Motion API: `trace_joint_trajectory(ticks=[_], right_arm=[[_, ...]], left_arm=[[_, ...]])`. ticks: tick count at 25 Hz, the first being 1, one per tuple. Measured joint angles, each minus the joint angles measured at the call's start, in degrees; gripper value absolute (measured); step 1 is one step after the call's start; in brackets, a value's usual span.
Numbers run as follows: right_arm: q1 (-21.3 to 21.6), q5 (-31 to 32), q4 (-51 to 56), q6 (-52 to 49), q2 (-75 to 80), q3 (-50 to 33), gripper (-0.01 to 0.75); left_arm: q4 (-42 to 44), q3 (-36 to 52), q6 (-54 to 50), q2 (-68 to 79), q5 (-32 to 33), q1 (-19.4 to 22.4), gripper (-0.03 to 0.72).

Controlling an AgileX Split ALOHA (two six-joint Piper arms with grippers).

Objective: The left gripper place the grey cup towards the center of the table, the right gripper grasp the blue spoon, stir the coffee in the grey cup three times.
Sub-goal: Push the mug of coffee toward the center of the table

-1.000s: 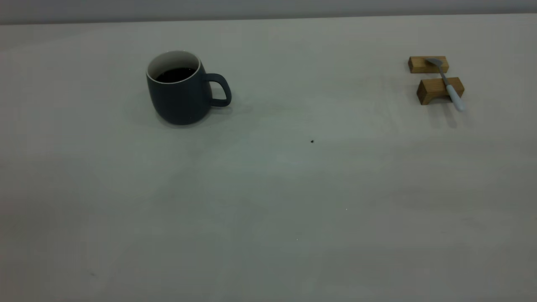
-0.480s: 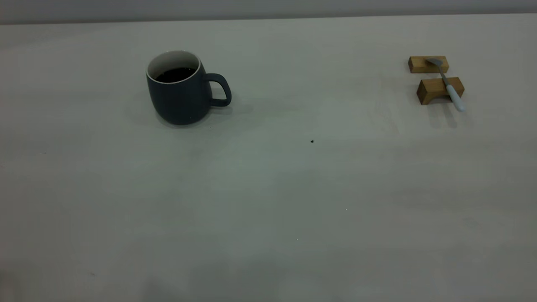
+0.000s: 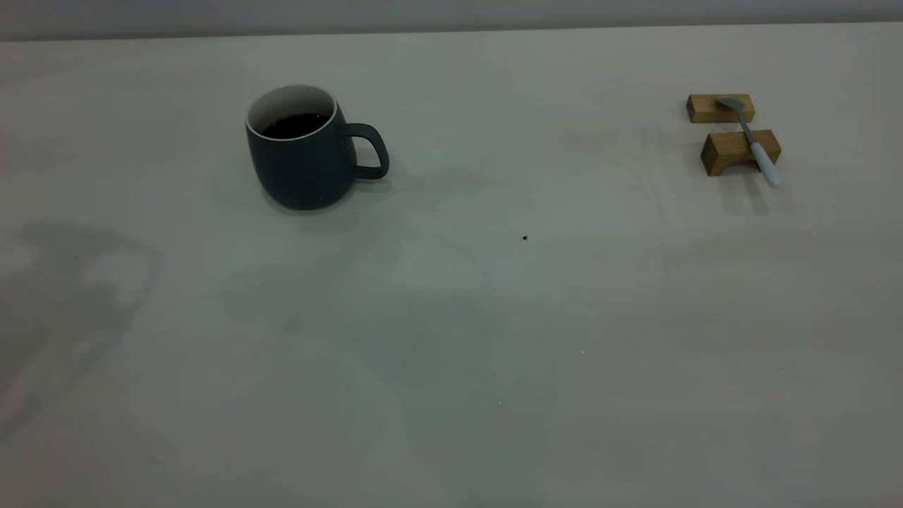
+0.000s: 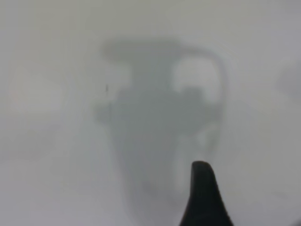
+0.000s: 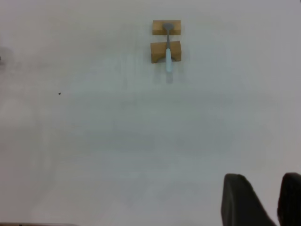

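Observation:
The grey cup point(image 3: 303, 152) stands upright at the table's point(image 3: 494, 367) back left, handle pointing right, with dark coffee point(image 3: 293, 125) inside. The blue spoon point(image 3: 755, 144) lies across two wooden blocks at the back right; it also shows far off as the spoon point(image 5: 168, 52) in the right wrist view. Neither gripper appears in the exterior view. In the left wrist view, my left gripper point(image 4: 263, 188) shows a single black finger point(image 4: 202, 197) over bare table, so it is wide open and empty. My right gripper point(image 5: 264, 181) hangs far from the spoon, with a narrow gap between its fingers and nothing in it.
Two tan wooden blocks, the far block point(image 3: 719, 108) and the near block point(image 3: 737, 150), hold the spoon off the surface. A tiny dark speck point(image 3: 524, 238) marks the table's middle. An arm's shadow point(image 3: 77, 282) falls on the table's left side.
A dark arm shadow has spread over the table's left side, and a fainter one over the front centre. The cup, spoon and blocks have not moved.

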State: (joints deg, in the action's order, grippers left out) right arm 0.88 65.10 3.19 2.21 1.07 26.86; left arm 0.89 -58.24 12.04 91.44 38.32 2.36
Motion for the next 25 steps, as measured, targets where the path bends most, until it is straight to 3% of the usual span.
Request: trace_joint_trajectory(ticks=[4, 7, 11, 14, 20, 25], right_arm=[[0.00, 0.00, 0.00, 0.00, 0.00, 0.00, 0.240], [0.00, 0.00, 0.00, 0.00, 0.00, 0.00, 0.240], [0.00, 0.00, 0.00, 0.00, 0.00, 0.00, 0.240], [0.00, 0.00, 0.00, 0.00, 0.00, 0.00, 0.240], [0.00, 0.00, 0.00, 0.00, 0.00, 0.00, 0.240], [0.00, 0.00, 0.00, 0.00, 0.00, 0.00, 0.240]], left_arm=[[-3.36, -9.88, 10.45, 13.84, -0.86, 0.00, 0.585], [-9.34, -19.71, 24.69, 25.45, -0.38, -0.12, 0.585], [-14.95, -31.28, 42.28, 37.02, 4.48, -0.88, 0.585], [-15.29, -37.34, 49.02, 42.54, 6.51, -1.29, 0.585], [-15.70, -41.15, 61.38, 48.47, 5.48, -2.93, 0.585], [-16.71, -41.15, 68.27, 51.06, 0.64, -5.08, 0.585]])
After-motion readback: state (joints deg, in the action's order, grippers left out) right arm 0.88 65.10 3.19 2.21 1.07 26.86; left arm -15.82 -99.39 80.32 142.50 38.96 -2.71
